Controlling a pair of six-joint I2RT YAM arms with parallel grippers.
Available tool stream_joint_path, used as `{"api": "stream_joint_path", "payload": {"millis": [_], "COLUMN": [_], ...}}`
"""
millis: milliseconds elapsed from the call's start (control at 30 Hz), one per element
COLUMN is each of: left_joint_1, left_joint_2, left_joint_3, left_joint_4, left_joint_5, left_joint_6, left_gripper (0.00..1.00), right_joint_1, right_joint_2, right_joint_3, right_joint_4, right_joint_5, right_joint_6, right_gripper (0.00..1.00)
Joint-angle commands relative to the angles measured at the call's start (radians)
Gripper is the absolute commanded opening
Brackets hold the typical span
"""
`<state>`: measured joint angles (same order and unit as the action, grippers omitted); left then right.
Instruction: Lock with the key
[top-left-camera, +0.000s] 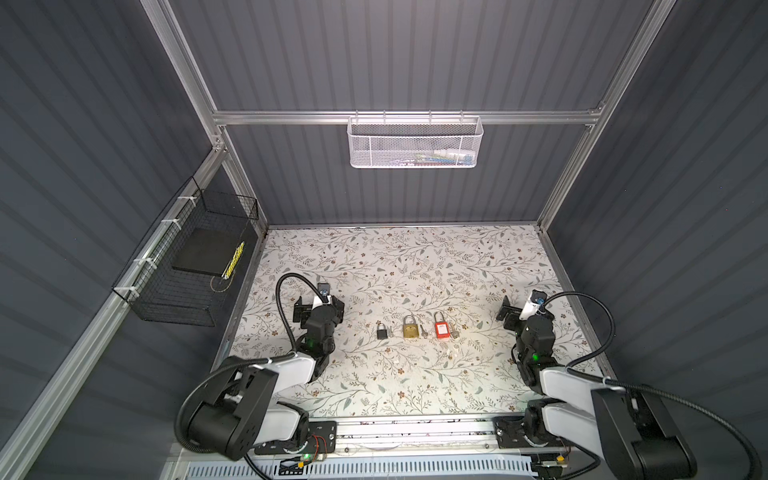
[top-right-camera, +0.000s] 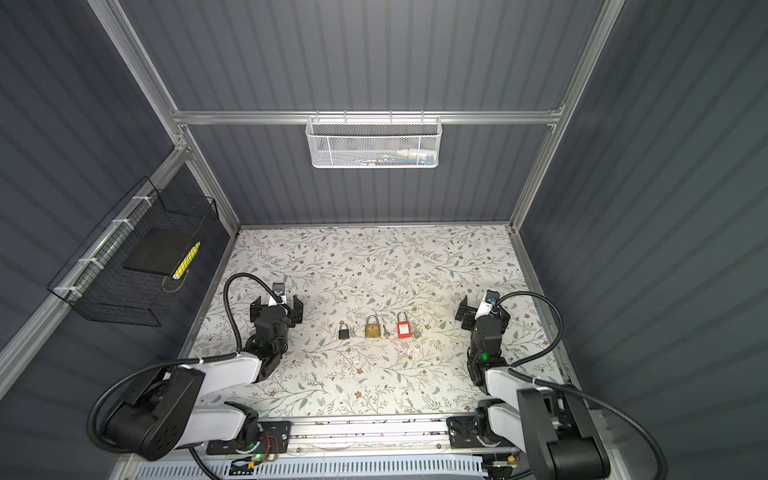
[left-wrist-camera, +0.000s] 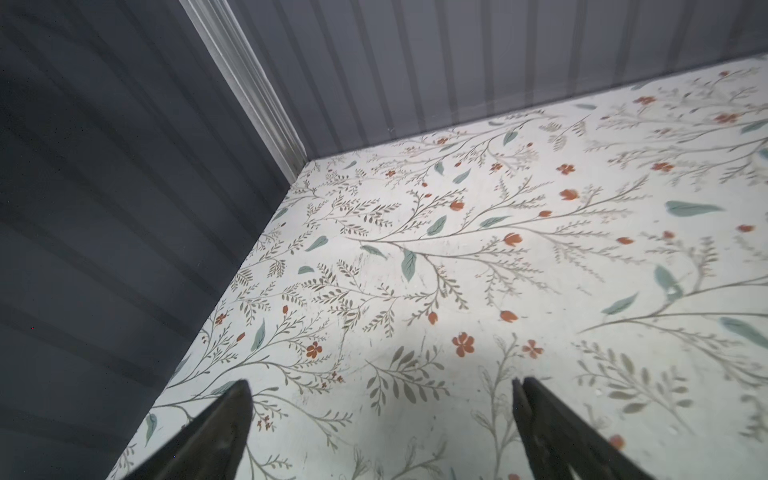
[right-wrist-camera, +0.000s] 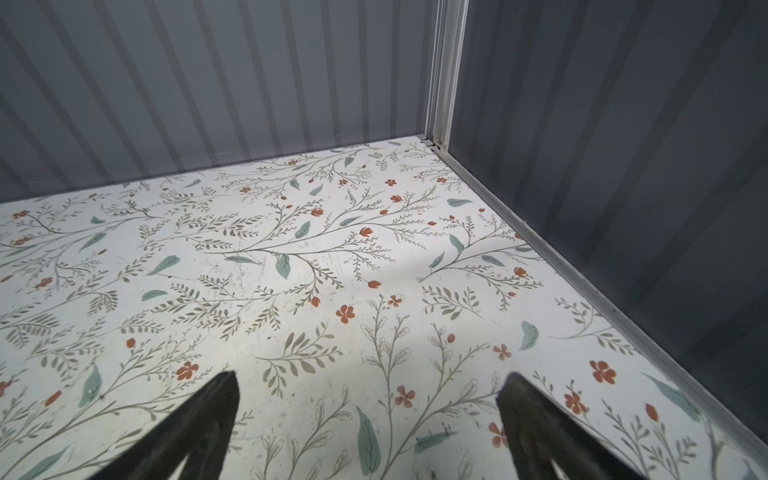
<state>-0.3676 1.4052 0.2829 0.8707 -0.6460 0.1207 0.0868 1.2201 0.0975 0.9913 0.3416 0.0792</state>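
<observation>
Scanning from my left, the left gripper (top-left-camera: 319, 308) hangs over the floral table (top-left-camera: 374, 266) with its jaws spread wide and nothing between them. Its wrist view shows only bare pattern. Off to its right lies a row: black padlock (top-left-camera: 382, 331) with the first key (top-left-camera: 390, 331) just beside it, brass padlock (top-left-camera: 410, 328) with the second key (top-left-camera: 422, 331), then red padlock (top-left-camera: 443, 329) with the third key (top-left-camera: 455, 333).

All lie flat, shackles toward the back wall, and the keys' long axes run the same way. The right gripper (top-left-camera: 526, 313) is equally agape and empty. I judge the left arm nearer the black lock and the right arm nearer the red one. The red lock's white label is too small to read, and I see no brand.
</observation>
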Motion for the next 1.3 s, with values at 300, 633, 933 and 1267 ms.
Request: {"api": "stream_joint_path", "payload": {"millis": [300, 633, 933, 1267], "left_joint_1": [0.126, 0.167, 0.221, 0.221], "left_joint_2": [0.328, 0.321, 0.316, 0.317], "left_joint_3": [-0.067, 0.096, 0.152, 0.155], "left_joint_4": [0.582, 0.244, 0.127, 0.123], "left_joint_5": [0.229, 0.198, 0.269, 0.269], "left_joint_6": [0.017, -0.048, -0.090, -0.090], "left_gripper": [1.00, 1.00, 1.00, 1.00], "right_joint_1": [-0.120, -0.150, -0.150, -0.150], "right_joint_2": [0.289, 0.238, 0.234, 0.234], "right_joint_3": [0.009, 0.149, 0.209, 0.211], "right_joint_4": [0.460, 0.127, 0.012, 0.006], "right_joint_5": [-0.198, -0.232, -0.274, -0.272], "right_joint_6": [-0.012, 0.017, 0.002, 0.004], "right_gripper": [0.99, 0.99, 0.99, 0.99]}}
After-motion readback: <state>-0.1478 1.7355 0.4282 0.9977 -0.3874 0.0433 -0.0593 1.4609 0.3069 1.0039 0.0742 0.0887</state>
